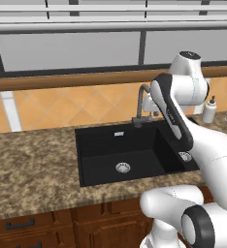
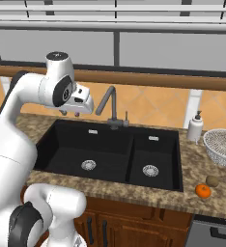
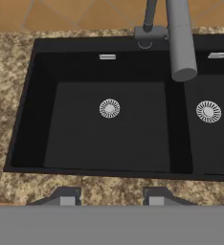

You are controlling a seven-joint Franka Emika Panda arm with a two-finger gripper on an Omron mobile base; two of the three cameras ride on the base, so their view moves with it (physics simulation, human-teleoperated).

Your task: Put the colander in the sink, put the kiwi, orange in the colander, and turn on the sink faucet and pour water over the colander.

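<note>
Colander (image 2: pixel 222 146) near counter's right edge, sink (image 2: pixel 81 144) basin empty, gripper (image 3: pixel 111 196) parted above

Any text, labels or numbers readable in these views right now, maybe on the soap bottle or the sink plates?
None can be read.
soap dispenser: plain white, no label visible.
sink: the small silver plates on its back wall are blank at this size, too small to tell.
sink faucet, colander, orange, kiwi: no markings.
</note>
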